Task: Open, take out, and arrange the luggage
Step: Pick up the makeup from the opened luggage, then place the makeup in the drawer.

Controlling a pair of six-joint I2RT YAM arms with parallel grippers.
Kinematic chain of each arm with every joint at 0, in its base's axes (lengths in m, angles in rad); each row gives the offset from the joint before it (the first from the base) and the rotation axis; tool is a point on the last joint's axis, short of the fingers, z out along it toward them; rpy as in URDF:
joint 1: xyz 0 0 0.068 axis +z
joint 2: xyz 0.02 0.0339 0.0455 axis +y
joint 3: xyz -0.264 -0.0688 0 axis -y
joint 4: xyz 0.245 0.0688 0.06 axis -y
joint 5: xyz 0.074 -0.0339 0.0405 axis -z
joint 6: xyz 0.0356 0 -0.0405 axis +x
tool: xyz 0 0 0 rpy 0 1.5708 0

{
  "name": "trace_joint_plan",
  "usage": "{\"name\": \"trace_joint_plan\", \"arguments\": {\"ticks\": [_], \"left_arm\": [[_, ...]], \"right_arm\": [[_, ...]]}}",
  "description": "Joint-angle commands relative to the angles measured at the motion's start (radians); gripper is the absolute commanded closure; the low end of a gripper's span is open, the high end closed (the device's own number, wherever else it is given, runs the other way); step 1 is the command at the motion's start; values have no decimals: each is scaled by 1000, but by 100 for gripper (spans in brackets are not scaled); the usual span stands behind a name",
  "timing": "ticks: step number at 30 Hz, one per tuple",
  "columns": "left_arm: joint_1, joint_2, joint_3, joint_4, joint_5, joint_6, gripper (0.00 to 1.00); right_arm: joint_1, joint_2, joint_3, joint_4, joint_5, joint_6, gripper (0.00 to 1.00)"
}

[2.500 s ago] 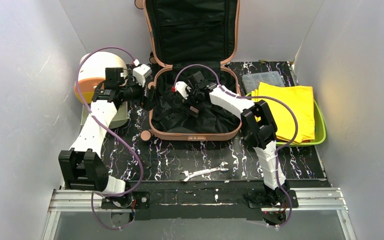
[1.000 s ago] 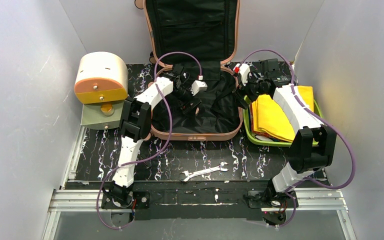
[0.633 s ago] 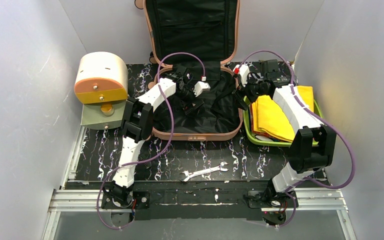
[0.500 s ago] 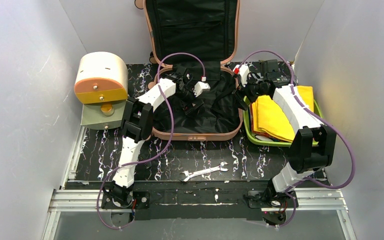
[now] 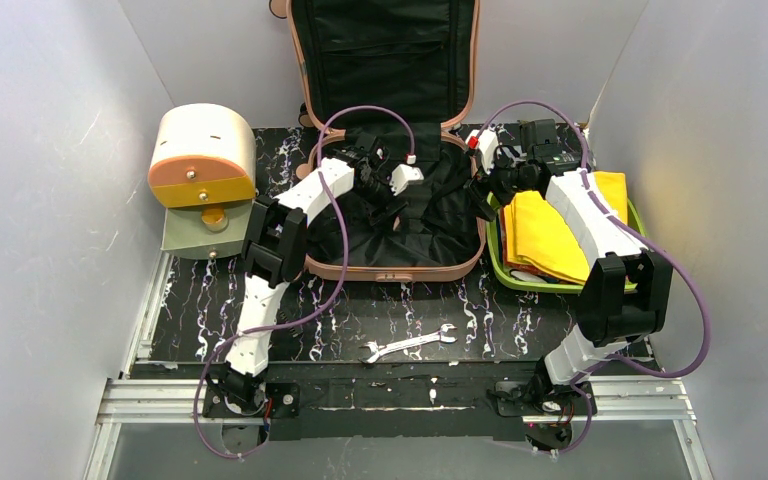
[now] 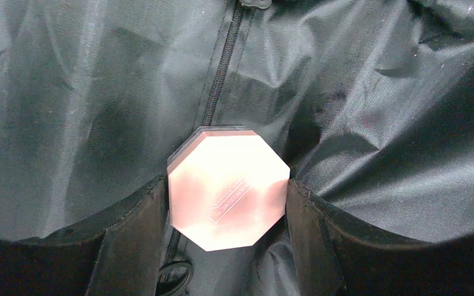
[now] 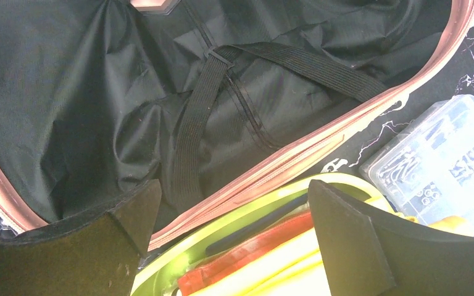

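The salmon-pink luggage (image 5: 390, 272) lies open at the back middle, its lid (image 5: 385, 60) propped upright and its black lining (image 6: 376, 123) showing. My left gripper (image 5: 388, 203) reaches into the lower shell. There its fingers (image 6: 133, 234) press both sides of a flat pink octagonal case (image 6: 227, 182), which rests on the lining beside a zipper. My right gripper (image 5: 484, 194) hovers open over the luggage's right rim (image 7: 308, 154) and the lime-green tray (image 7: 179, 256), with nothing between its fingers.
The green tray (image 5: 642, 262) at the right holds folded yellow cloth (image 5: 560, 235). A clear parts box (image 7: 444, 166) sits behind it. A cream-and-orange drum box (image 5: 200, 155) stands at the back left. A wrench (image 5: 407, 343) lies near the front edge. An elastic strap (image 7: 197, 117) crosses the lining.
My left gripper's fingers have come together onto the pink octagonal case, and the wrist has moved well right and down into the luggage. The right arm has risen and moved right.
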State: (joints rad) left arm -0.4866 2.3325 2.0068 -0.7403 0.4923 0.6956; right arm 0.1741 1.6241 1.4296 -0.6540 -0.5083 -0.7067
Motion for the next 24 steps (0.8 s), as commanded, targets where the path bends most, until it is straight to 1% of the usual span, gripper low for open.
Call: {"name": "trace_joint_plan", "arguments": {"ticks": [1,7,10,12,15,19,24], "left_arm": [[-4,-116,-3,-37,-94,-15,61],[32,-255,20,-68,-198,-88,64],[82,-332,24,-116,-216,-142,64],[135,-395,7,-155,-217,-180,64],[213,-515,-72,-184,-225,-209,64],[301,-703,-203,-195,-285,-188,63],[434,-836,-293,-260,-290,-176,62]], "right_arm": [[-2,-11,7,-6,-33,2,2],[-2,-14,6,-5,-39,3,2],[-3,-13,4,-4,-41,3,1],[-4,-10,4,-5,-43,3,2],[-4,-9,3,-11,-51,4,1],[-4,-14,5,-15,-59,4,1],[-4,-28,3,-13,-71,3,2]]}}
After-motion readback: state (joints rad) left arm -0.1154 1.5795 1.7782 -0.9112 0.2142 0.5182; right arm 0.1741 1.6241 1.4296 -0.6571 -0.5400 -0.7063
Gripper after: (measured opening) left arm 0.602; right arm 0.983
